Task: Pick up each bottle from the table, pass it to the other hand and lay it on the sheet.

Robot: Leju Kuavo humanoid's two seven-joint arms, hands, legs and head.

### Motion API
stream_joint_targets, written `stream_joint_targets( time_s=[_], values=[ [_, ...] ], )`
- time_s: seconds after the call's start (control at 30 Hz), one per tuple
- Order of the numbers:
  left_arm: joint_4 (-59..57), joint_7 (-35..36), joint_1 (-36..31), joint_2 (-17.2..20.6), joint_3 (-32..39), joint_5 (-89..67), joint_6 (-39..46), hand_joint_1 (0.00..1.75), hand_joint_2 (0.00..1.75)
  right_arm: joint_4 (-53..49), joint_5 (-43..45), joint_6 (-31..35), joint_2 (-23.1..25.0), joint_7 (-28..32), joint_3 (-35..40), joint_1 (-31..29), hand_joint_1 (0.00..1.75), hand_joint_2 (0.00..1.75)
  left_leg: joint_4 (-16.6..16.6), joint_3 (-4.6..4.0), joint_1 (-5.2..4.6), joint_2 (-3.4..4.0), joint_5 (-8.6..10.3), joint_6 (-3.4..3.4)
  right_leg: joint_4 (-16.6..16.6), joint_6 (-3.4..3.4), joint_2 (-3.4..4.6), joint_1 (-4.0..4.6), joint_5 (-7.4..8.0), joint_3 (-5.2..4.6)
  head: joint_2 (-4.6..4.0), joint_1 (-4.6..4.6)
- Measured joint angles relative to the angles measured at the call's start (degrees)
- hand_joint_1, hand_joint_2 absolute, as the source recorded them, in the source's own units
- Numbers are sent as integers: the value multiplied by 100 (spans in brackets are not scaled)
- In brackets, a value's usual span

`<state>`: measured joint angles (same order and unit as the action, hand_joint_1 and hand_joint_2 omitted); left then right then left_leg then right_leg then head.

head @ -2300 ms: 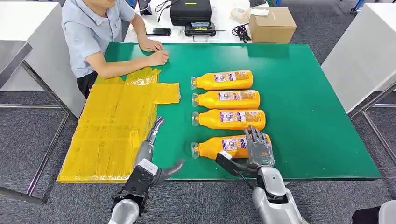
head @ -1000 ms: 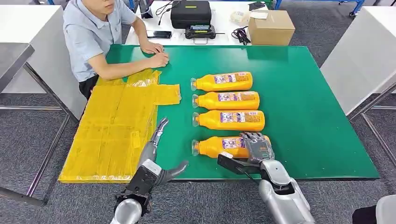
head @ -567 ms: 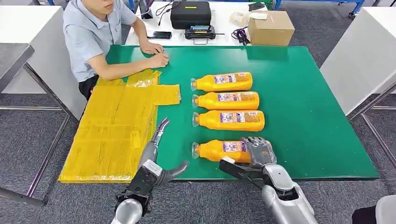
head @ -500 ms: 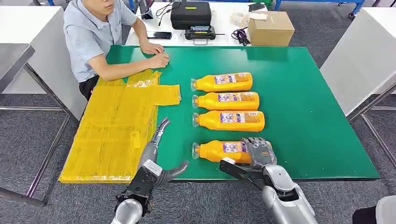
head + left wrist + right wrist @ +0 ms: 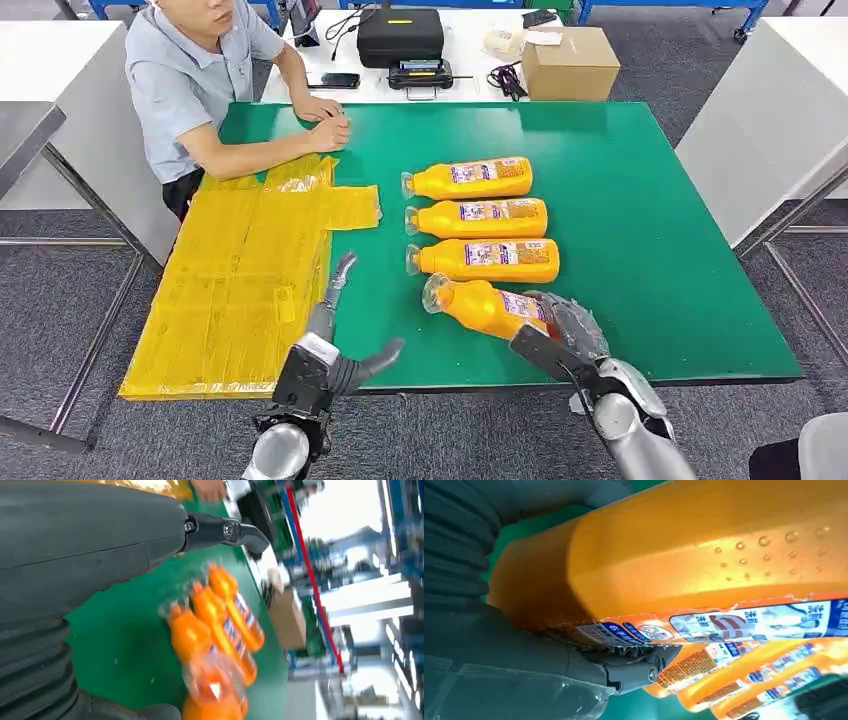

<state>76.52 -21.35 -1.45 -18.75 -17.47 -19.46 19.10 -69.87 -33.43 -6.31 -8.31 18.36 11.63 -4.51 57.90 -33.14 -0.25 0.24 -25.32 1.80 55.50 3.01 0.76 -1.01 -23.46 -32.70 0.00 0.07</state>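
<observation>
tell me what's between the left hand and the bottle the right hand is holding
Only bare green table, seen in the head view, separates the left hand from the held bottle.

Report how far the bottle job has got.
Done: nothing yet; the yellow sheet holds no bottle. In hand: the right hand grips the nearest orange bottle, tilted with its neck raised off the green table, while the left hand waits open beside the sheet. Left: handing this bottle over, laying it down, then the three bottles in the row.
</observation>
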Motion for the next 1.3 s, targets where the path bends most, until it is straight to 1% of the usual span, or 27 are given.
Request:
stream_joint_targets(
  time_s=[0.13,0.23,0.27,0.33,0.47,0.73,0.8,0.87,1.0,1.13,1.3],
  values=[
    [0,-24,23,0,46,668,108,0,175,-515,272,41,324,77,-42,271,175,175,0,-20,8,-1,7,-4,5,0,-1,3,0,-19,0,-2],
    [-33,33,24,0,48,1162,-225,0,175,-739,383,81,567,107,-55,370,175,175,0,-46,10,-11,13,-6,7,0,-4,3,0,-40,0,-4],
    [-72,87,23,0,44,1383,-451,0,175,-792,486,46,647,149,-61,382,175,175,0,-56,10,-15,15,-5,7,0,-7,3,-1,-46,0,-2],
    [-164,149,13,0,35,1706,-756,0,175,-823,637,-66,750,219,-66,364,175,175,0,-64,9,-18,16,-4,8,1,-9,2,-1,-50,0,-2],
    [-437,92,-85,2,-107,2046,-1382,0,175,-773,1026,-422,888,542,-48,252,175,175,0,-83,2,-36,17,-2,7,2,-21,-5,-2,-61,0,0],
    [-811,-52,-267,22,-343,2226,-1674,0,175,-481,1195,-520,1065,663,118,-44,175,175,0,-99,-2,-43,17,-1,7,4,-31,-11,-3,-78,0,-2],
    [-857,-76,-321,35,-435,2138,-1663,0,175,-348,1218,-505,1091,623,171,-146,175,175,0,-101,-2,-43,17,-1,8,4,-31,-11,-3,-80,0,-2],
    [-920,-70,-380,37,-509,1970,-1479,0,175,-204,1164,-415,1150,555,214,-240,175,175,0,-102,-2,-43,18,0,8,4,-32,-10,-3,-81,0,-2],
    [-1174,-6,-583,33,-559,1694,-1057,0,175,117,755,0,1277,308,387,-475,175,175,1,-105,-2,-43,18,0,9,4,-32,-11,-3,-83,0,-2],
    [-1465,37,-815,-7,-531,1662,-806,0,175,384,355,328,1417,114,564,-671,175,175,1,-108,-2,-44,22,2,10,4,-33,-11,-3,-84,0,0],
    [-1725,107,-1013,-22,-529,1728,-357,0,175,546,163,426,1544,51,726,-798,175,175,1,-114,-2,-44,23,3,10,4,-35,-11,-3,-91,0,0]
  ],
)
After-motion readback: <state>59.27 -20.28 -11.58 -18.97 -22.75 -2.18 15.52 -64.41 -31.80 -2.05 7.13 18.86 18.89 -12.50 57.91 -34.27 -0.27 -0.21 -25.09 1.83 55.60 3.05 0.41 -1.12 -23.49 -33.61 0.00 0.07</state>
